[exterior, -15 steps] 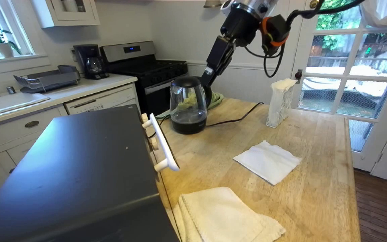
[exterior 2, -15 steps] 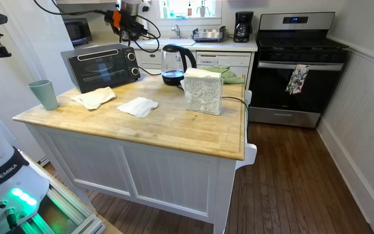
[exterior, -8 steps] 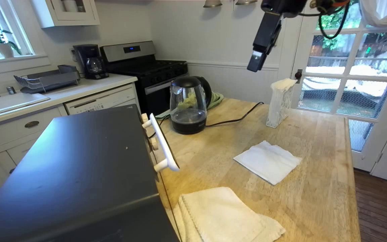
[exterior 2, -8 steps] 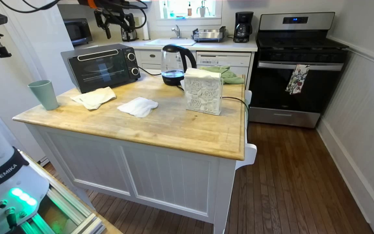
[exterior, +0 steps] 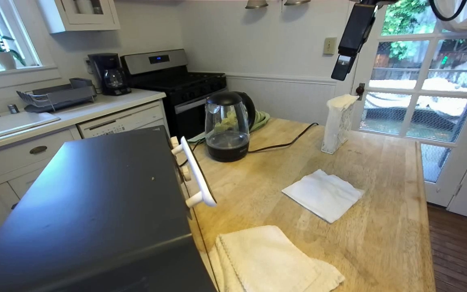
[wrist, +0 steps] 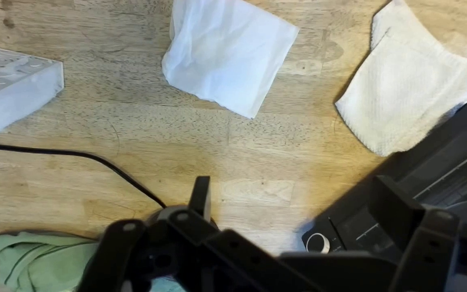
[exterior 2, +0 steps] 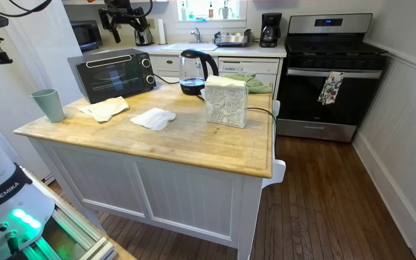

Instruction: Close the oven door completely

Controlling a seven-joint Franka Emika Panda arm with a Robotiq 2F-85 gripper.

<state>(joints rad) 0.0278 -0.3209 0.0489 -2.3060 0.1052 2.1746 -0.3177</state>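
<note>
Standing at eleven o'clock on the worktop (exterior 2: 179, 144), as I face its long panelled side, is a dark countertop oven (exterior: 95, 198). The oven door (exterior 2: 110, 77) is upright and appears flush with the front; full latching cannot be verified. Handle (exterior: 196, 172): pale bar along the door's top edge. Tool (wrist: 298, 196): in the air, well apart from the door, between four and five o'clock of the oven, fingers (wrist: 393, 213) spread wide. Kettle (exterior 2: 193, 72): upright, three o'clock of the oven. Green cup (exterior 2: 49, 105): eight o'clock. Cream cloth (exterior 2: 104, 109): six o'clock, just beside it.
</note>
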